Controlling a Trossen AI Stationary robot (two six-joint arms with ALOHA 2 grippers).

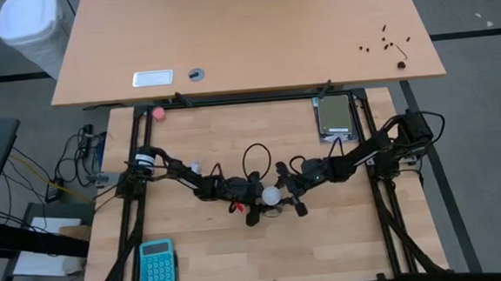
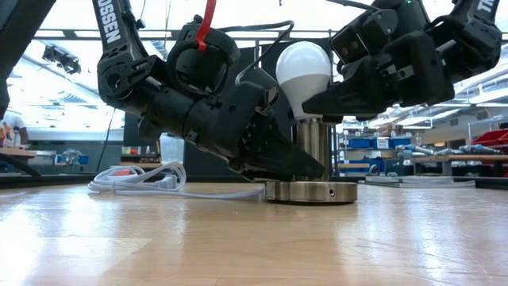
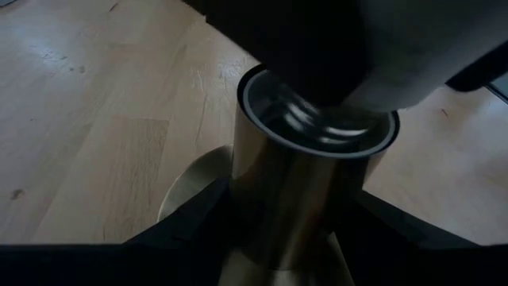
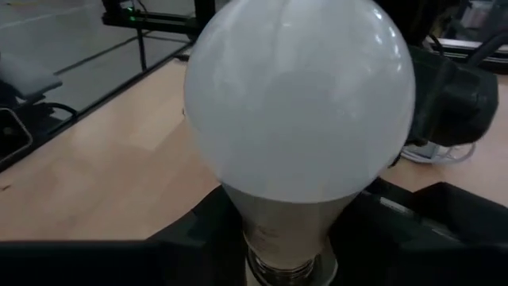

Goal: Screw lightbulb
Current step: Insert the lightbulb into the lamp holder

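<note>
The lightbulb [image 2: 303,73] is a white frosted globe, smooth and rounded at the crown, narrowing below to a pale neck and then a ribbed silvery screw base [image 4: 279,268]. It stands upright: long axis vertical, globe at twelve o'clock, base at six o'clock, entering the open mouth of a brass-coloured socket tube [image 2: 313,149]. How deep the thread sits cannot be told.

On the table, the bulb [image 1: 272,194] sits near the middle, slightly toward the near edge. The left gripper [image 1: 253,212] reaches in from nine o'clock; its fingers [image 3: 178,238] lie pressed against either side of the socket tube [image 3: 294,199], pinching it low. The right gripper [image 1: 291,202] comes from three o'clock, its fingers [image 4: 429,210] closed on the bulb's neck below the globe.

Under the tube lies a round metal base disc [image 2: 311,191], with a coiled white cord [image 2: 151,181] trailing off behind it.
</note>
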